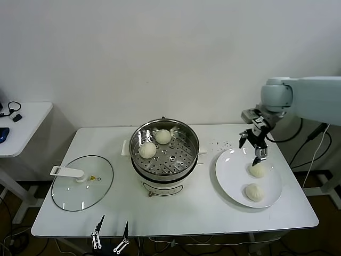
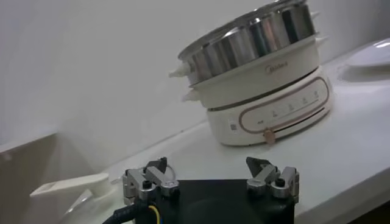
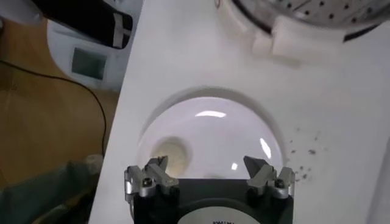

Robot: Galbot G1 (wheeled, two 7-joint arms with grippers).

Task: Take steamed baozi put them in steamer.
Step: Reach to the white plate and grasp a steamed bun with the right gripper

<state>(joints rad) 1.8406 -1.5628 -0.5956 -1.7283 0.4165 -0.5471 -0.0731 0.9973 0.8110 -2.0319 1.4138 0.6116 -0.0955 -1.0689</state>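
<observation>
The steel steamer stands on its white cooker base mid-table and holds two baozi. Two more baozi lie on the white plate at the right. My right gripper hovers open and empty over the plate's far edge, high above the nearer-to-steamer baozi. In the right wrist view the gripper is open over the plate, with one baozi beside one finger. My left gripper is parked open at the table's front edge; it also shows in its wrist view, facing the steamer.
A round glass lid with a white handle lies on the table left of the steamer. A second white table stands at the far left. Dark specks dot the tabletop between plate and steamer.
</observation>
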